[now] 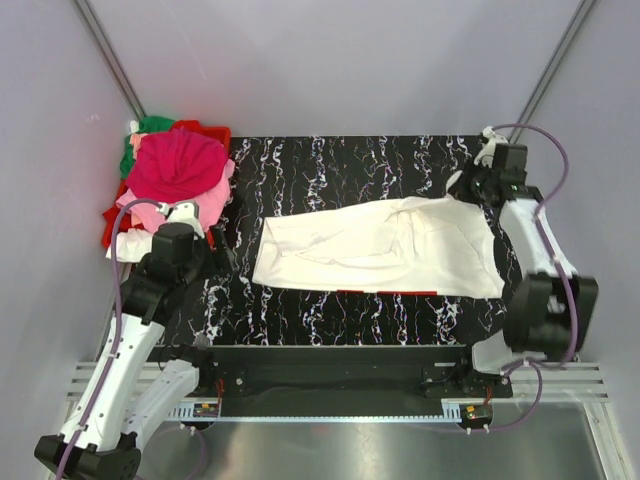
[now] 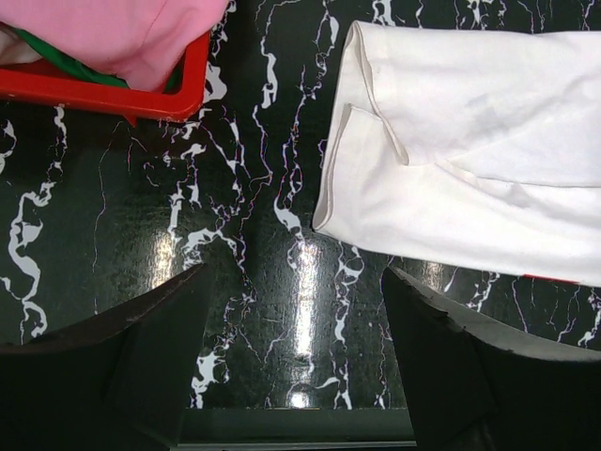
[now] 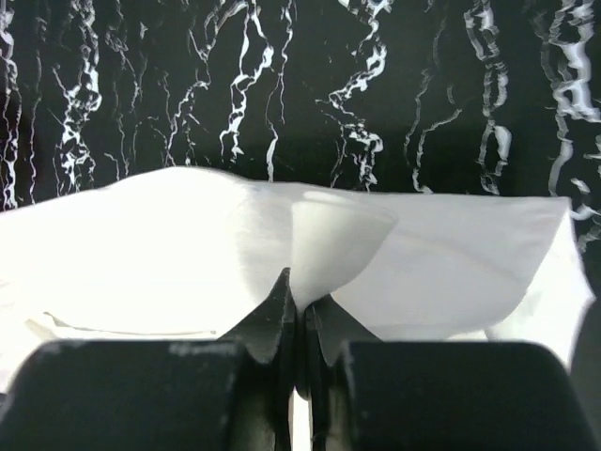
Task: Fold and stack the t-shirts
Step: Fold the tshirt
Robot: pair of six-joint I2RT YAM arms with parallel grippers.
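Right end effector [image 3: 299,293] pinches white t-shirt [image 3: 160,244]; red bin [image 2: 89,92] holds pink t-shirt [image 2: 113,28].

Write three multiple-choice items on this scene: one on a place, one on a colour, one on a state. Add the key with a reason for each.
1. Where on the table does the red bin stand?
A. far left corner
B. far right corner
C. near edge, middle

2. What colour is the topmost shirt in the bin?
A. green
B. white
C. magenta

3. What state is the right end effector in?
A. open above the cloth
B. shut on the white t-shirt
C. shut on nothing

Key:
1 A, the top view has the bin at the table's far left.
2 C, a magenta shirt lies on top there.
3 B, the right wrist view shows it pinching a white fold.
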